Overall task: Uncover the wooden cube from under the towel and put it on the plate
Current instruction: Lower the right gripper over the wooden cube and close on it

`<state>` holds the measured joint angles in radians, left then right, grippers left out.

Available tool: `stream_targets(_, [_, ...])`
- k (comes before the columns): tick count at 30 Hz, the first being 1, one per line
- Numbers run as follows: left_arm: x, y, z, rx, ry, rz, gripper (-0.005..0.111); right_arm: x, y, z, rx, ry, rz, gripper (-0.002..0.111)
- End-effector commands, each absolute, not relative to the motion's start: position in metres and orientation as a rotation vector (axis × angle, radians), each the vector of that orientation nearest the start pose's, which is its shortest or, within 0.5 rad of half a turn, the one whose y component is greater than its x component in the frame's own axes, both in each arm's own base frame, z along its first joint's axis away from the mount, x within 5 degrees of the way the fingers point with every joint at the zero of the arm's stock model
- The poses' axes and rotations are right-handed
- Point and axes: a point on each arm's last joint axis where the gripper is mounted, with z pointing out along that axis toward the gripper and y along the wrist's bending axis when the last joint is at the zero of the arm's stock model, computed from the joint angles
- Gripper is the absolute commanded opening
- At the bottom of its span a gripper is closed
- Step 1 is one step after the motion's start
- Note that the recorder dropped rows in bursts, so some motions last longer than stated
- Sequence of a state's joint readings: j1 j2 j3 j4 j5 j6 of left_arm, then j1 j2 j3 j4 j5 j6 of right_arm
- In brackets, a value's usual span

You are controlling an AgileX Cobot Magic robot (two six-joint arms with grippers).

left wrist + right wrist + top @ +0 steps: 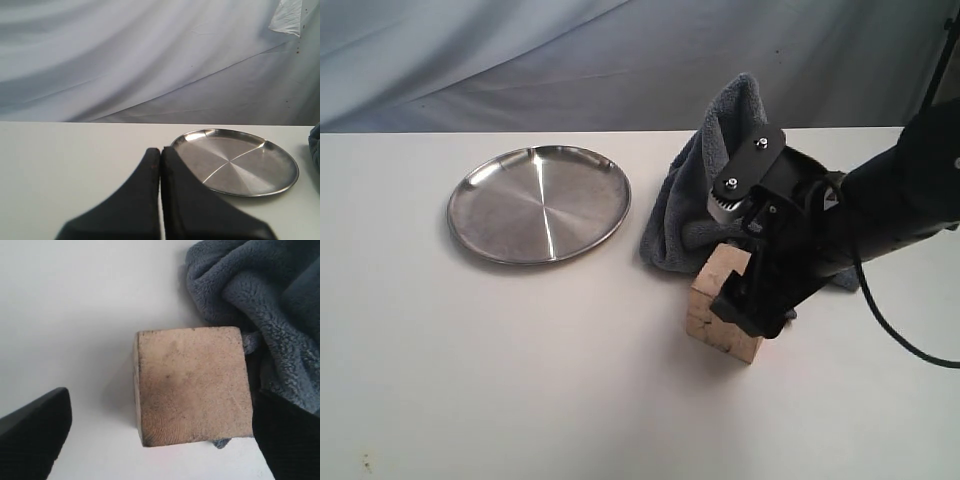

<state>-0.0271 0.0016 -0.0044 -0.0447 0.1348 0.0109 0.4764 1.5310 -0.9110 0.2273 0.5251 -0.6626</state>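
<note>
Right arm came in from the right edge of the exterior frame, slanting down and left, wrist tipped so the right hand (752,300) pointed down at the table (520,390). Its fingers (35,432) were apart and straddled the wooden cube (708,300), one on either side. In the right wrist view one finger stood clear of the block with bare table between, and the other sat just at the block's opposite edge; contact there could not be told. The cube sat uncovered on the table, lower right of centre in the exterior frame, its far side touching the hem of the towel (695,190). The towel was bunched in a heap just behind it, upper right of centre. The plate (540,205) lay upper left of centre, just left of the towel and well apart from the cube. Left arm did not show in the exterior view. In its wrist view the left hand (160,170) had its fingers pressed together, well above the table, the plate just beyond them.
</note>
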Motion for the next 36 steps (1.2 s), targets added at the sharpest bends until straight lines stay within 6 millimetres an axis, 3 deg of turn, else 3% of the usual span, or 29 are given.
stream_targets(1, [0.056, -0.002, 0.201, -0.001, 1.616, -0.053, 0.001, 0.264, 0.15, 0.217, -1.269, 2.326, 0.161, 0.089])
stream_targets(6, [0.056, -0.002, 0.201, -0.001, 1.616, -0.053, 0.001, 0.271, 0.153, 0.237, -1.293, 2.317, 0.169, 0.089])
stream_targets(10, [0.056, -0.002, 0.201, -0.001, 1.616, -0.053, 0.001, 0.272, 0.152, 0.241, -1.294, 2.327, 0.174, 0.089])
stream_targets(21, [0.056, -0.002, 0.201, -0.002, 1.616, -0.054, 0.001, 0.28, 0.154, 0.216, -1.309, 2.42, 0.183, 0.089])
stream_targets(36, [0.056, -0.002, 0.201, -0.002, 1.616, -0.054, 0.001, 0.29, 0.157, 0.215, -1.286, 2.329, 0.143, 0.089])
